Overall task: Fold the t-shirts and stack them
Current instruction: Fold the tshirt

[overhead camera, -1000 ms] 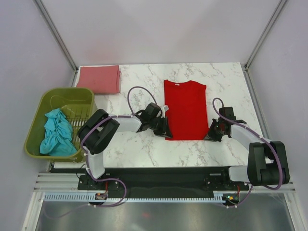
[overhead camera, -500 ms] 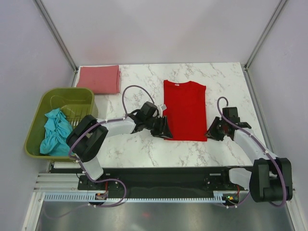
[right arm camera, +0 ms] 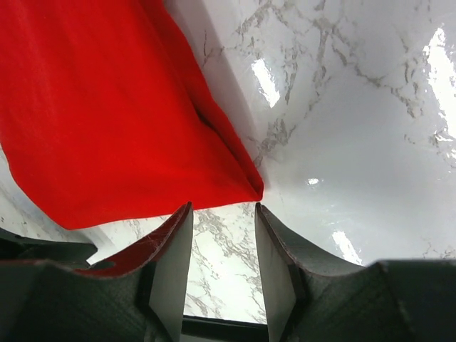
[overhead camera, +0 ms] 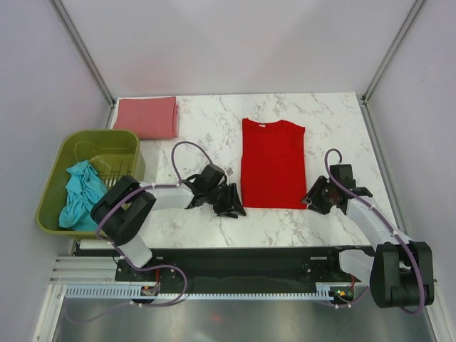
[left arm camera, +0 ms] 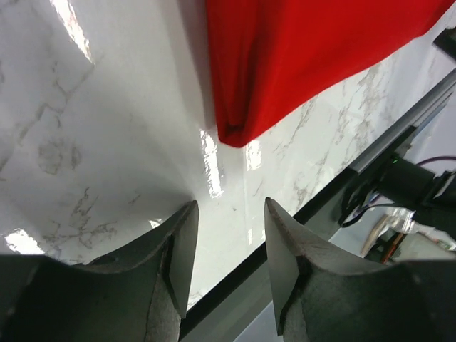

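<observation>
- Where the marble table (overhead camera: 214, 117) ends on the left, an olive-green plastic basket (overhead camera: 51, 187) sits against its edge.
- Inside the basket lies 1 teal t-shirt (overhead camera: 83, 197), crumpled into a loose heap against the near-left wall; the ribbed floor shows bare on the far side.
- At the table's far-left corner, a dusty pink t-shirt (overhead camera: 147, 117) lies folded into a flat rectangle, just beyond the basket.
- Right of the table's middle lies the red t-shirt (overhead camera: 273, 164), flat, sleeves tucked in, forming a long rectangle with its collar at the far end.
- Low over the marble, the left gripper (left arm camera: 231, 206) sits off the red t-shirt's near-left corner, fingers pointing toward it.
- Its jaws stand parted with only bare marble between them and nothing gripped; in the left wrist view the cloth's corner lies ahead of the gap, clearly apart from both fingertips.
- Off the near-right corner sits the right gripper (right arm camera: 222, 207), also low over the table.
- Its jaws are likewise apart and hold nothing; in the right wrist view the folded corner ends just beyond the fingertips, close to the right-hand one, with marble showing in the gap.
</observation>
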Controlling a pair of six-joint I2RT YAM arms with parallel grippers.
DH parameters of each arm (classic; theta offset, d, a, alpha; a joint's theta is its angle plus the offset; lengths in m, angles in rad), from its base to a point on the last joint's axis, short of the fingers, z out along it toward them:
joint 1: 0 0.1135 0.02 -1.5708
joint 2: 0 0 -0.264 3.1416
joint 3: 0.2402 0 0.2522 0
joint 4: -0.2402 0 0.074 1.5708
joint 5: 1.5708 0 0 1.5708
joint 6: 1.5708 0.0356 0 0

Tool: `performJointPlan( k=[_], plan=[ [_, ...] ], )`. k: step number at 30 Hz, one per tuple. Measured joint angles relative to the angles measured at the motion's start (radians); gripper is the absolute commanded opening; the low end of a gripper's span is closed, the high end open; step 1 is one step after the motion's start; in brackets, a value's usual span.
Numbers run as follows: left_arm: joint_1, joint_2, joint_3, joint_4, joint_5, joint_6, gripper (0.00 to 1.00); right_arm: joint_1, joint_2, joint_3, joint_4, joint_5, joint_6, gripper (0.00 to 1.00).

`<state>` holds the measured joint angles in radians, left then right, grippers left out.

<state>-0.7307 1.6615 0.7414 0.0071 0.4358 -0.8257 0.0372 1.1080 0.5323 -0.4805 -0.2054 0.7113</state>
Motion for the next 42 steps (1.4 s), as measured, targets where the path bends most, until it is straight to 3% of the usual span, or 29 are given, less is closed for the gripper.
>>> performJointPlan(
  k=[8, 24, 25, 31, 35, 42],
  plan=[
    [0.0, 0.032, -0.006, 0.114, -0.043, -0.112, 0.51, 0.0, 0.016, -0.036, 0.065, 0.005, 0.023, 0.48],
    [0.0, 0.05, -0.006, 0.163, -0.069, -0.151, 0.51, 0.0, 0.037, -0.086, 0.14, 0.005, 0.041, 0.41],
    [0.0, 0.053, -0.006, 0.168, -0.071, -0.154, 0.32, 0.0, 0.035, -0.087, 0.142, 0.006, 0.041, 0.41],
    [0.001, 0.081, -0.004, 0.181, -0.11, -0.172, 0.11, 0.0, 0.014, -0.095, 0.134, 0.033, 0.037, 0.38],
    [0.0, 0.082, -0.004, 0.182, -0.114, -0.173, 0.03, 0.0, 0.005, -0.095, 0.119, 0.053, 0.032, 0.38],
    [0.0, 0.082, -0.004, 0.183, -0.115, -0.173, 0.02, 0.0, 0.006, -0.095, 0.122, 0.056, 0.028, 0.37]
  ],
)
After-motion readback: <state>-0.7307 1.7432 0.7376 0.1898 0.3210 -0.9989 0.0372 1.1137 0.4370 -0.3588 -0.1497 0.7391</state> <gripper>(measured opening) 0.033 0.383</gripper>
